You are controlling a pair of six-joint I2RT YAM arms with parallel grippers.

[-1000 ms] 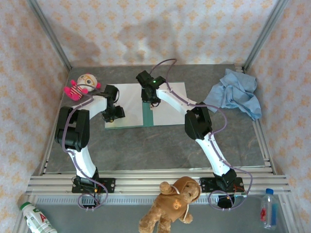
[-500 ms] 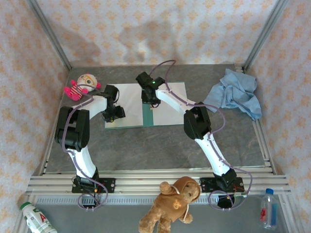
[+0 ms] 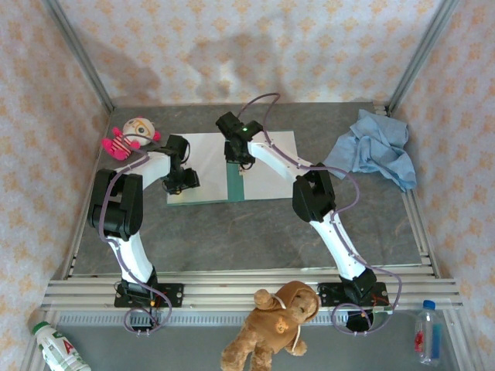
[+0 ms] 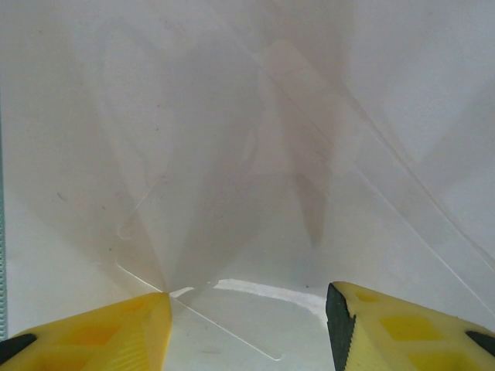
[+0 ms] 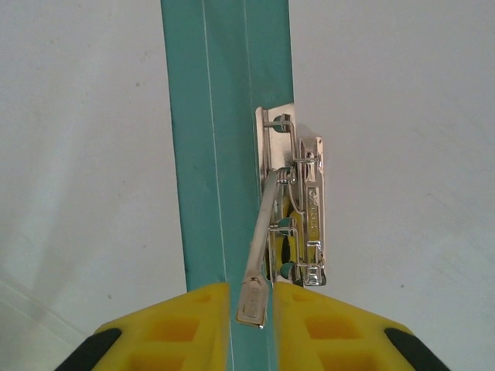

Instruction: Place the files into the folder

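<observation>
The teal-green folder [image 3: 234, 185] lies open on the table, its spine [image 5: 209, 139] running between two white sheets. One file [image 3: 205, 162] covers the left leaf and the other file [image 3: 272, 166] covers the right leaf. My right gripper [image 3: 238, 154] hangs over the spine, slightly open around the raised lever [image 5: 254, 297] of the silver metal clip [image 5: 302, 209]. My left gripper [image 3: 182, 180] sits low over the left sheet [image 4: 247, 154], open, with its yellow fingers [image 4: 100, 332] apart and nothing between them.
A crumpled light blue cloth [image 3: 373, 147] lies at the back right. A pink doll [image 3: 131, 135] sits at the back left beside the left arm. A teddy bear [image 3: 274, 325] and two bottles [image 3: 58, 348] [image 3: 428, 332] rest by the front rail.
The right arm's elbow has edged slightly to the left. Both grippers and the folder stay where they were.
</observation>
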